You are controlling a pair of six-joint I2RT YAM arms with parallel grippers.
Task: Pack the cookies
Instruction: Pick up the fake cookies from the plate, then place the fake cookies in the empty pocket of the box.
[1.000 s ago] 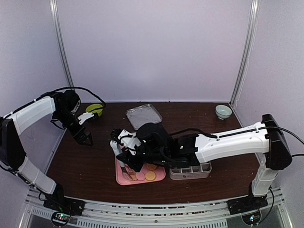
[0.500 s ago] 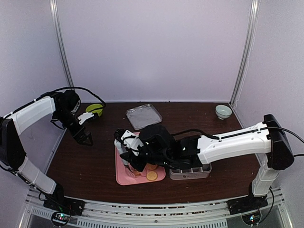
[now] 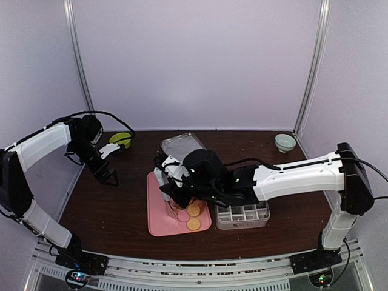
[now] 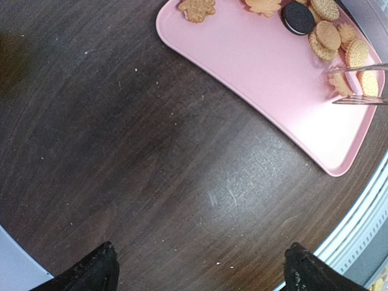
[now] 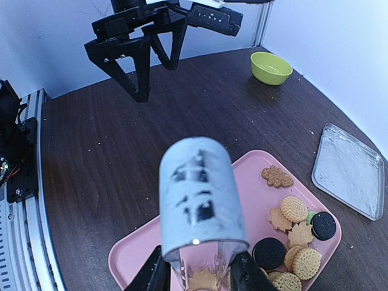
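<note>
Over the pink tray point(image 5: 130, 260) holding the cookies point(image 5: 294, 209), the right gripper point(image 5: 199, 276) clamped metal tongs point(image 5: 197, 194); the left gripper point(image 4: 197, 270) stood spread, well apart. The tong tips would need to straddle one cookie before squeezing gently.

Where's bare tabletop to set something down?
Free: dark wooden table between the left tool and the pink plastic tray; also right of the grey compartment box. Crowded: the tray's cookies, where the right tool holds metal tongs.
</note>
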